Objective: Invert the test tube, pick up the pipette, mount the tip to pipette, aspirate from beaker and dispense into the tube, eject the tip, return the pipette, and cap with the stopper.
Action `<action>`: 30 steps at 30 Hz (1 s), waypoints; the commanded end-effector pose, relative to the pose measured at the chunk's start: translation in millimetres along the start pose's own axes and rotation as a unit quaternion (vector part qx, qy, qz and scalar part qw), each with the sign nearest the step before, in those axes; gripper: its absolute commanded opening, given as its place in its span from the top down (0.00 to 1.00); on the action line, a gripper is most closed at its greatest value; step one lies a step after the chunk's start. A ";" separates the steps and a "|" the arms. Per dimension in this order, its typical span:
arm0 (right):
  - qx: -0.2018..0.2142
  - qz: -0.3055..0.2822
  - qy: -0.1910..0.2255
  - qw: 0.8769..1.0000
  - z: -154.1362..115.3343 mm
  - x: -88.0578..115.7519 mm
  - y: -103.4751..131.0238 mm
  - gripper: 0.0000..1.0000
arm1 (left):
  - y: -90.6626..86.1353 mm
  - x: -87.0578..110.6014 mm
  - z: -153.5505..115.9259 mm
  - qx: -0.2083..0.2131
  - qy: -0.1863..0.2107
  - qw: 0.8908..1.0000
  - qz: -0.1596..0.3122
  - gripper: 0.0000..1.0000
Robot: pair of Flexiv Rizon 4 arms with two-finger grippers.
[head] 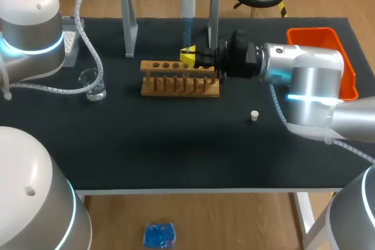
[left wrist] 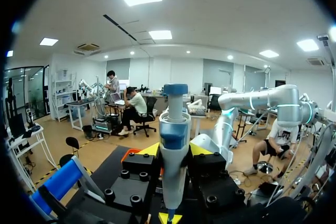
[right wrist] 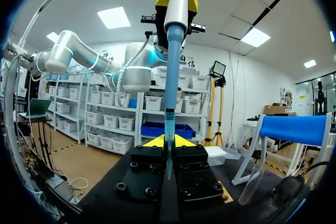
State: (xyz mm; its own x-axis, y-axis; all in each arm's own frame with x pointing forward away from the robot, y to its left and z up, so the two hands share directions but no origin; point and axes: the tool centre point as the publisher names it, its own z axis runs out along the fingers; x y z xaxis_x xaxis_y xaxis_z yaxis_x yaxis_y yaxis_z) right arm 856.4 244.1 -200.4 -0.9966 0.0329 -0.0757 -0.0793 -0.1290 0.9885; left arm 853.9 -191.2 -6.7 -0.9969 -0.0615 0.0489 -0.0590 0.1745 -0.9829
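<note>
1. Left gripper (left wrist: 173, 149) is clamped on the pipette (left wrist: 174, 129), holding it upright above the wooden rack (head: 180, 86).
2. Right gripper (right wrist: 168, 141) is pinched on the pipette's blue tip (right wrist: 171, 77).
3. Beaker (head: 94, 84) and stopper (head: 254, 116) sit on either side of the rack, well apart.

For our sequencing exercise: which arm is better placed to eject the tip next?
Left. The left gripper is shut on the pipette, and its tip points down between the right gripper's fingers. The right gripper is nearly shut, right at that tip.
</note>
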 end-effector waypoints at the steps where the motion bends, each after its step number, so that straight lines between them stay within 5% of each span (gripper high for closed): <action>1: 0.003 -0.002 0.001 1.000 1.2 -0.2 15.2 0.82 | 12.4 0.6 1.5 0.000 0.000 1.000 -0.001 1.00; 3: 0.005 -0.005 0.001 1.000 1.3 0.4 15.8 0.00 | 12.4 0.6 1.5 0.000 0.000 1.000 -0.001 1.00; 12: 0.026 -0.001 0.020 0.999 -7.4 2.3 15.8 0.00 | 12.4 0.6 1.5 0.000 0.000 1.000 -0.001 1.00; 30: 0.134 -0.002 0.051 0.990 -71.5 16.7 -19.8 0.00 | 12.4 0.6 1.5 0.000 0.000 1.000 -0.001 1.00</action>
State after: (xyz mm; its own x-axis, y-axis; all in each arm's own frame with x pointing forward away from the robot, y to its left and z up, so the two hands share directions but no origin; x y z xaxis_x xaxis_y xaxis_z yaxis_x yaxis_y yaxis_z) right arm 845.4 185.3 -230.4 -0.9940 -0.0640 -0.0891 -0.0966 0.1256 0.9874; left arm 853.2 -190.8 -18.9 -0.9968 -0.0607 0.0522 -0.0622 0.1775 -0.9822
